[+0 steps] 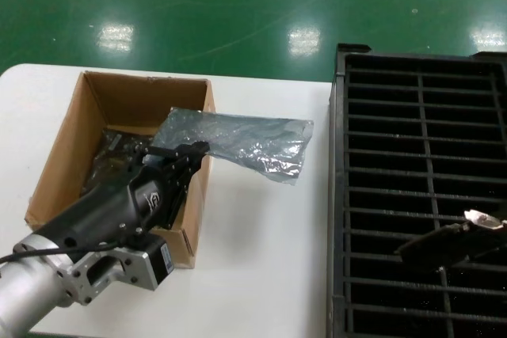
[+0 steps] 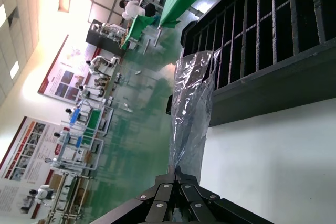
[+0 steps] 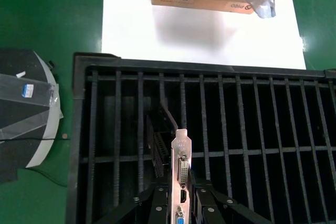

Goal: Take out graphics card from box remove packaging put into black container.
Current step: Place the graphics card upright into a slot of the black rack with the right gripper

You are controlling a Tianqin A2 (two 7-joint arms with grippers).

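Note:
My left gripper (image 1: 184,152) is shut on one end of the packaging (image 1: 242,142), a crinkled grey-blue bag held level over the right wall of the brown box (image 1: 59,165) and the table. In the left wrist view the bag (image 2: 191,108) runs straight out from the closed fingertips (image 2: 174,172). Over the black container (image 1: 420,156), my right gripper (image 3: 181,191) is shut on the graphics card (image 3: 181,163). Its silver bracket stands on edge with the blue port nearest the jaws, and the dark board (image 3: 157,145) hangs above the ribs. The head view shows that card (image 1: 485,220) above the container's right side.
Dark bagged items (image 1: 111,165) lie in the bottom of the box. White table (image 1: 261,251) separates the box from the container. In the right wrist view a round grey and black body (image 3: 23,114) stands on the green floor beside the container's wall (image 3: 79,129).

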